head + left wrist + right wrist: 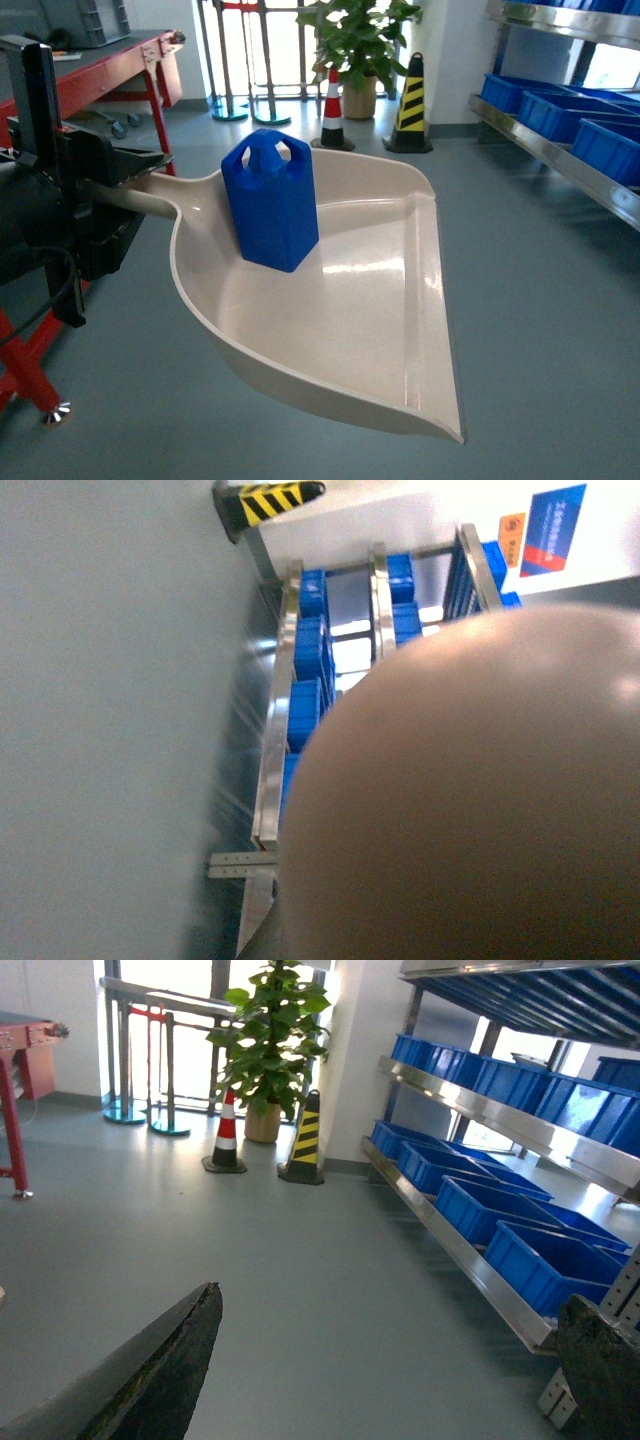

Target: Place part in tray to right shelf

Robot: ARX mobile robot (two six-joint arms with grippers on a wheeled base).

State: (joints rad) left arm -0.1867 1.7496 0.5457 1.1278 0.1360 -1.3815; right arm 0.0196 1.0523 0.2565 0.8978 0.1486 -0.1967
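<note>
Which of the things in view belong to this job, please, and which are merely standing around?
Job: part; tray carrying it; right shelf; left gripper on the tray's handle.

Bystanders: blue crates; potted plant; two cones; red-framed table.

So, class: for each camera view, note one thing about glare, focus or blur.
Head view: window glare streaks the tray floor, and the part is sharp. Left wrist view: the tray's underside is a soft blur filling the lower right of the frame. Right wrist view: bright windows, crisp blue crates, dark blurred end effector fingers.
</note>
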